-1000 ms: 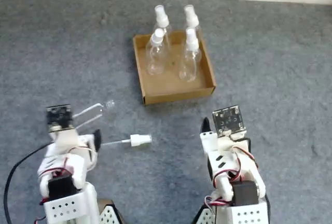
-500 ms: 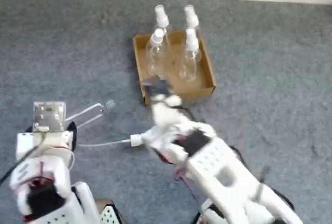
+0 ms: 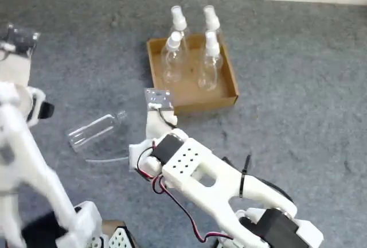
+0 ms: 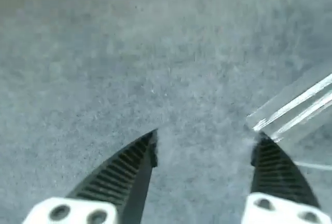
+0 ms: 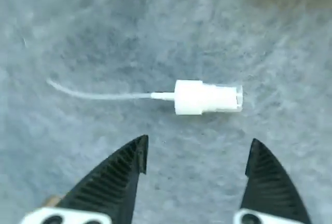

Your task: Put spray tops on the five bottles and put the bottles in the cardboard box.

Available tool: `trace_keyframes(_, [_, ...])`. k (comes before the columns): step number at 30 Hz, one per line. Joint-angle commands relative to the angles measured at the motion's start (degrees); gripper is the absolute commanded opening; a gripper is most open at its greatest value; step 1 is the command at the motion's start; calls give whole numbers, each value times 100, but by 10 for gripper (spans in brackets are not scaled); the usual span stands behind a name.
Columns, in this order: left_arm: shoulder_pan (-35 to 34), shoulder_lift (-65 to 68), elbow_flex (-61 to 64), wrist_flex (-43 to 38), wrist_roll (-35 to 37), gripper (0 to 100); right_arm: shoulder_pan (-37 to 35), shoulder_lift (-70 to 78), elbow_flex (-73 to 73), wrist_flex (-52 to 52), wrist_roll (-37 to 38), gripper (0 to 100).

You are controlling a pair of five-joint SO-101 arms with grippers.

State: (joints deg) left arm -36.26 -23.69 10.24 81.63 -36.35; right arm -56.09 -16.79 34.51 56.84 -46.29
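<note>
A clear bottle (image 3: 94,130) without a top lies on its side on the grey carpet; one end of the bottle (image 4: 295,110) lies just beyond one fingertip of my left gripper (image 4: 206,138), which is open over bare carpet. A white spray top (image 5: 207,98) with a thin dip tube (image 5: 98,95) lies flat on the carpet. My right gripper (image 5: 198,142) is open just short of it, with nothing between the fingers. In the high view the right arm (image 3: 189,165) covers the spray head, and the dip tube (image 3: 106,159) sticks out beside it.
The cardboard box (image 3: 195,101) sits at the back centre, with several capped bottles (image 3: 209,58) standing in it. The left arm (image 3: 20,121) stretches along the left side. Open carpet lies to the right of the box.
The right arm has swung from the front right across to the spray top. The left arm has reached forward along the left side. The bottle and the spray top stay put.
</note>
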Motion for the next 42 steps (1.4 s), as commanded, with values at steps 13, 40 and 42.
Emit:
trace_keyframes(13, [1938,2079,-734,255,-123,239,567,-22,180,-963,-642,247])
trace_keyframes(40, [1965,3653,831,-1873,-1046,277,3143,-92,743,567,1987,248])
trace_keyframes(42, [2079,3635,831,-1873,-1037,213,3618,-92,743,831,2602,248])
